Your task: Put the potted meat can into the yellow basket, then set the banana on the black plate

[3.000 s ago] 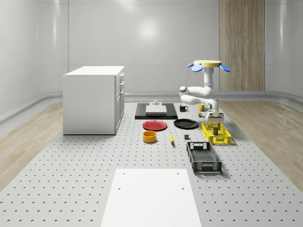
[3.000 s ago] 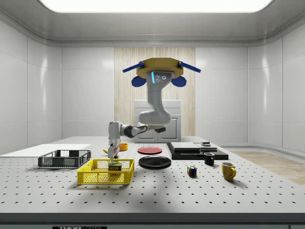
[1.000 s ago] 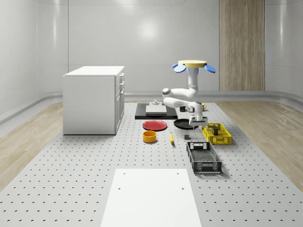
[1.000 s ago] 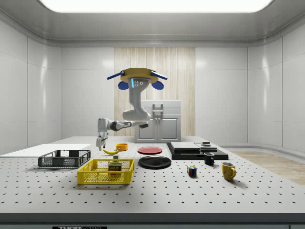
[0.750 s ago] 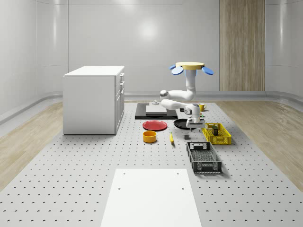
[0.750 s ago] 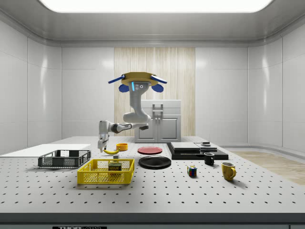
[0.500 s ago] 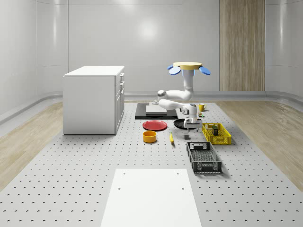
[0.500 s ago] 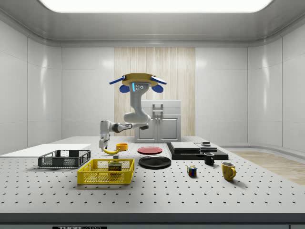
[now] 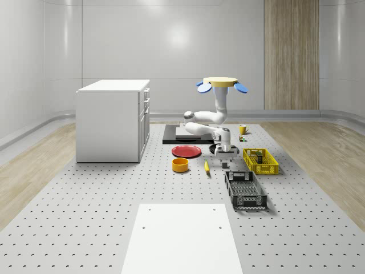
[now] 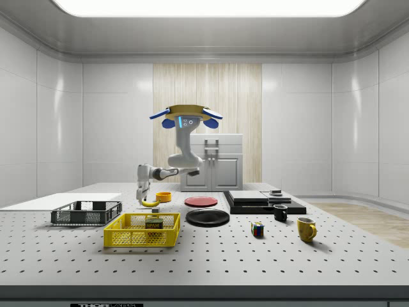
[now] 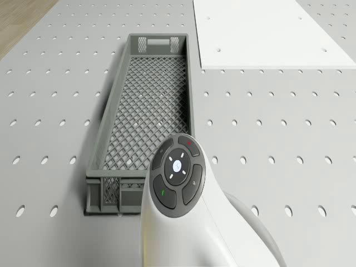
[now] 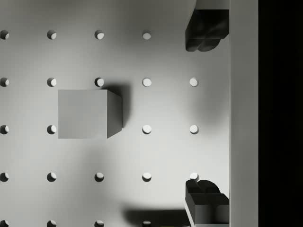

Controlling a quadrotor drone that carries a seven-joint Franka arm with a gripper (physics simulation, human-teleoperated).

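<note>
Since three seconds ago the drone has left the yellow basket (image 9: 260, 160) and shifted toward the whole-scene view's left, and the potted meat can (image 10: 153, 224) it carried now sits inside that basket.

Nearest in the whole-scene view lies a white sheet (image 9: 182, 237) on the perforated tabletop (image 9: 85, 217). Beyond it is the grey crate (image 9: 244, 189), which the drone view shows just ahead of the arm's wrist (image 11: 177, 178). Next comes the claw (image 9: 223, 161), hanging low over the tabletop between the banana (image 9: 206, 166) and the yellow basket, close to a small grey block (image 12: 90, 114). In the wrist view its fingers (image 12: 207, 28) stand wide apart with nothing between them, the block lying off to one side of the gap. The banana rests on the tabletop just beside an orange bowl (image 9: 180, 164), apart from the claw. Farther back sit the red plate (image 9: 186, 151) and the black plate (image 10: 208, 217), the latter bare. The drone (image 9: 222, 83) hovers above the black plate region, its arm bent down and forward. Behind stand a dark tray (image 9: 174, 137), a yellow mug (image 9: 243, 129) and the white cabinet (image 9: 113, 120).
</note>
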